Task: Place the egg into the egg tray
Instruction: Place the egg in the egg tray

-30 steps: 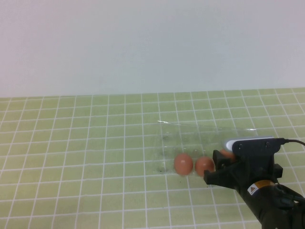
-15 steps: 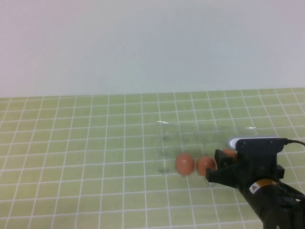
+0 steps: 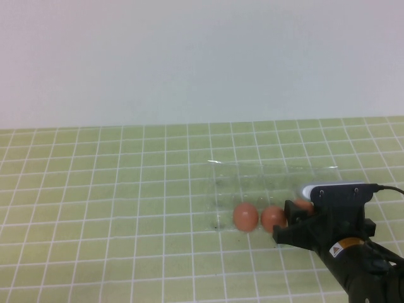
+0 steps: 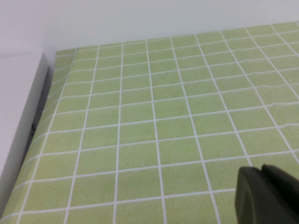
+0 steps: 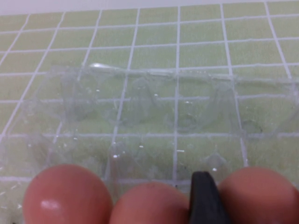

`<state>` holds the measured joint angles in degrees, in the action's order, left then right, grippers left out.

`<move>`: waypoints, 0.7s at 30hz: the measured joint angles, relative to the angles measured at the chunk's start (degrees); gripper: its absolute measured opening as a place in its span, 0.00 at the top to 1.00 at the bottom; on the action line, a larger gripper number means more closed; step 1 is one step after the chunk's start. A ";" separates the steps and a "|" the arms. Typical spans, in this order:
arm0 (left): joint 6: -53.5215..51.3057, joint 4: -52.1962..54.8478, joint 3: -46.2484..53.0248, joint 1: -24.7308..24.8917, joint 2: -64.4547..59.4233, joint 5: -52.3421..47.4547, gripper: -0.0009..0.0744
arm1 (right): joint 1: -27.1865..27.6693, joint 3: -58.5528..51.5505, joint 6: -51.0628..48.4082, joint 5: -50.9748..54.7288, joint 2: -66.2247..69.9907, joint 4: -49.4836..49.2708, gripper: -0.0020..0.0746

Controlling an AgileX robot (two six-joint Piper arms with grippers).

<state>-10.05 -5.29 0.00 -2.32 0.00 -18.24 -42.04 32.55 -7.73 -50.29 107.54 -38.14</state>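
The clear egg tray (image 3: 252, 180) lies right of the table's centre. Two orange-brown eggs (image 3: 245, 216) (image 3: 273, 218) sit side by side in its near row. My right gripper (image 3: 297, 213) reaches over the tray's near right corner and is open around a third egg (image 3: 303, 204), low in the near row. In the right wrist view one dark finger (image 5: 203, 198) stands between the middle egg (image 5: 149, 205) and the third egg (image 5: 259, 196); the other finger is out of frame. The far cups of the tray (image 5: 154, 102) hold nothing. My left gripper (image 4: 263, 171) is shut and empty above bare mat.
A green mat with a white grid (image 3: 113, 208) covers the table. A white wall (image 3: 189, 57) rises behind it. In the left wrist view a white panel (image 4: 18, 107) borders the mat's edge.
My right gripper has shifted slightly right and towards the near edge. The tray's two other eggs have slid a little to the right with it.
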 joint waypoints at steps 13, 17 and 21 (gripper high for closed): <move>0.00 0.00 0.00 0.00 0.00 0.00 0.99 | 0.00 0.00 -1.00 0.00 0.00 2.15 0.39; 0.00 0.00 0.00 0.00 0.00 0.00 0.99 | 0.00 0.00 -1.10 0.00 0.00 2.97 0.38; 0.00 0.00 0.00 0.00 0.00 0.00 0.99 | 0.00 0.00 -1.10 0.00 -0.45 3.33 0.38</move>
<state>-10.05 -5.29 0.00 -2.32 0.00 -18.24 -42.04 32.55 -8.83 -50.29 107.09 -34.81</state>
